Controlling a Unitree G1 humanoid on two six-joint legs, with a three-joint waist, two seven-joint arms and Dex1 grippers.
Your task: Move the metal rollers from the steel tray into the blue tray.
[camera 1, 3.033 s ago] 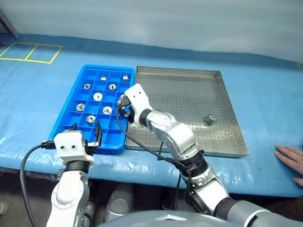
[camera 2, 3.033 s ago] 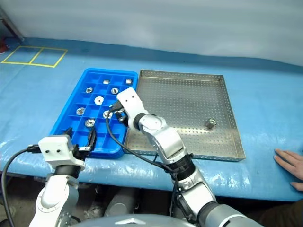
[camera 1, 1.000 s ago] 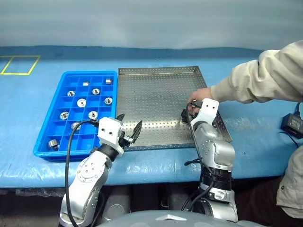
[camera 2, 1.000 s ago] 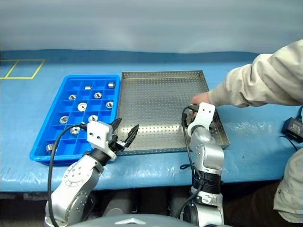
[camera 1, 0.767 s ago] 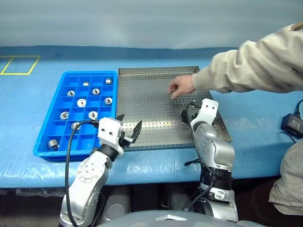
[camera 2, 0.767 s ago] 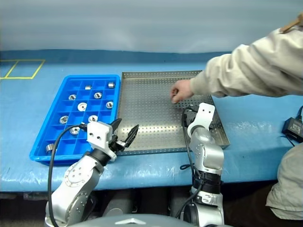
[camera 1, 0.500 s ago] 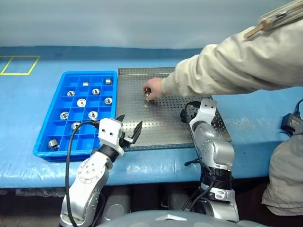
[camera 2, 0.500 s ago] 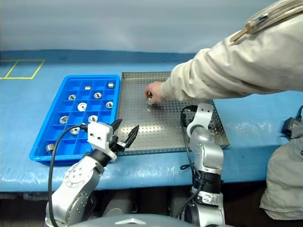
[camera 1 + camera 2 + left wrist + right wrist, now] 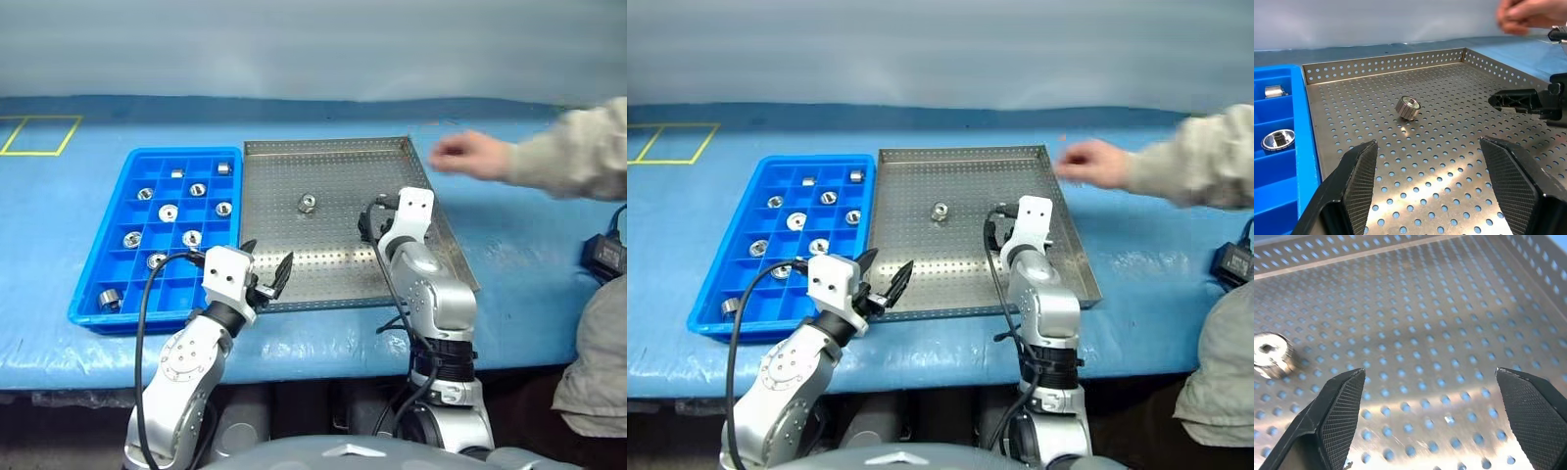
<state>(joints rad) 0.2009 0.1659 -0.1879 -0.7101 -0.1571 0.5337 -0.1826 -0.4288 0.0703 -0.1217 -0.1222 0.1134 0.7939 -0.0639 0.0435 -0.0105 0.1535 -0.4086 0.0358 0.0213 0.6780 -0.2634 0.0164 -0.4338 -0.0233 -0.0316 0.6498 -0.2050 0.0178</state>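
Item: steel tray, perforated floor, low rim, on the blue-covered worktop. Contents: 1 metal roller, standing on its flat end on the tray floor toward the far half, apart from every rim.

Item: blue tray, compartmented, touching the steel tray's left rim. Contents: about 9 metal rollers, each in its own cell; many cells free, chiefly in the near rows.

Item: right gripper. Jaws spread wide, nothing between them. Poised over the steel tray floor, to the right of the lone roller and nearer than it; the roller sits off to one side of the open jaws in the right wrist view, not between them.

Item: left gripper. Jaws spread, holding nothing. Hangs at the near rim of the steel tray, close to the corner it shares with the blue tray.

Item: a person's hand, with sleeve, in the air beyond the steel tray's far right corner, touching nothing.

Step in hand (judged): approach to pick up the 1 roller left in the steel tray.

Next move (judged): the right gripper must shift toward the roller until it sits centred between the jaws, descend, close across its rounded side, then carry it to a free cell of the blue tray. Risk: the roller may tip if nudged.
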